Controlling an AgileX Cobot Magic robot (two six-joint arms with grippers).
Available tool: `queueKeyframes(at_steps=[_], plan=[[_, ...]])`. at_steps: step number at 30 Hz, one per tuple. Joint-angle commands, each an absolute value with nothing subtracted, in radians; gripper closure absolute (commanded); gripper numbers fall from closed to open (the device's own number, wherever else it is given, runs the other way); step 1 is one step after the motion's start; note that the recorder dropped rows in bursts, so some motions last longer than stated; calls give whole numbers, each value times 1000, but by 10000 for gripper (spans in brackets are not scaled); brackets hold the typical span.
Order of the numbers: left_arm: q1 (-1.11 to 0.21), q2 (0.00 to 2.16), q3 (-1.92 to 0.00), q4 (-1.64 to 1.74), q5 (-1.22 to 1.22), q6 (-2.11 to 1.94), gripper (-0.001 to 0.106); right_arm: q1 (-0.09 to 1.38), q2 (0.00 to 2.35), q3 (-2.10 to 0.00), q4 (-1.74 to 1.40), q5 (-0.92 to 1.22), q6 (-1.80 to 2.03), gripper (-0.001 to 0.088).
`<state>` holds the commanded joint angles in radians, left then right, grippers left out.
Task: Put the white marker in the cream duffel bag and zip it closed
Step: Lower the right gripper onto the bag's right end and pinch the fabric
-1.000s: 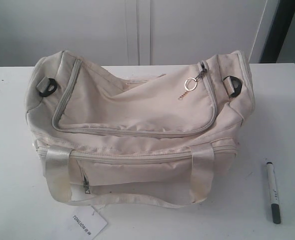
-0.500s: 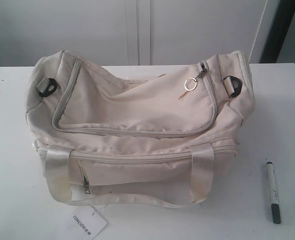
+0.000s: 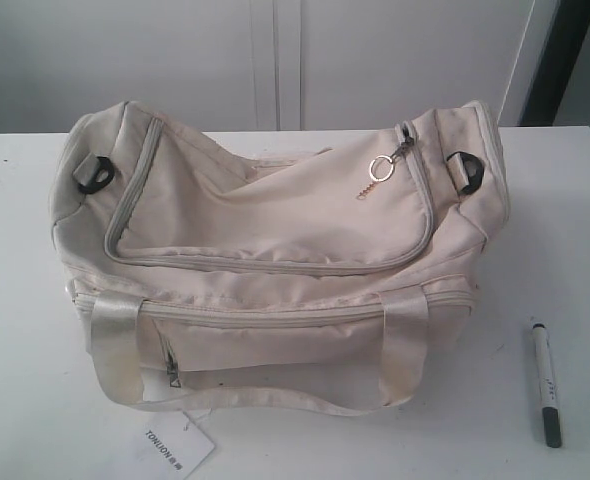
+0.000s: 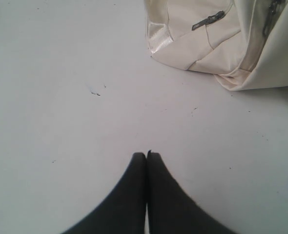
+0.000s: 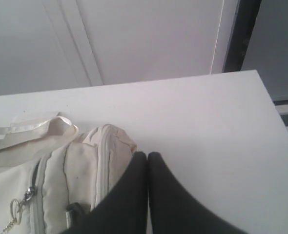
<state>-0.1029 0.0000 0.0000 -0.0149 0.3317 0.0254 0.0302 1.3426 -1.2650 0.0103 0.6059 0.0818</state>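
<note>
Marker [image 3: 547, 382] is seen lying flat on the bench [image 3: 25, 400], dark cap toward the camera. It is well apart from the bag [image 3: 275, 230], off its right end in the ext. view, and not yet touched. Bag sits mid-bench, w/ the top flap zip apparently run round and the ring pull [image 3: 380, 170] at the right end; whether a gap is left can't be told. Left hand [image 4: 147, 155] is clenched on nothing, over bare bench near a bag corner. Right hand [image 5: 147, 155] is likewise clenched, empty, above the bag's end. Step judged: very start, pre-pickup. Next move: right hand to be opened and lowered to the ring pull. The flap must also be unzipped so the marker can be dropped in.
</note>
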Motion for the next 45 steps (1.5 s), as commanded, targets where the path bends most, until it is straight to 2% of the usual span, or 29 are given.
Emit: queueKeyframes(at_steps=[5,11,18,23,32,45], plan=[[-103,0,0,-15,332,25,1053,30,1434,-1309,17,668,74,868],[-103,0,0,-15,332,25,1053,30,1547,-1307,280,690,-124,868],[-103,0,0,-15,332,25,1053,30,1592,-1347,326,677,-136,866],[-103,0,0,-15,332,25,1053,41,1620,-1376,323,672,-136,706],[-103,0,0,-15,332,25,1053,53,1686,-1376,360,640,-136,503],[-103,0,0,-15,332,25,1053,70,1746,-1374,366,627,-136,484]])
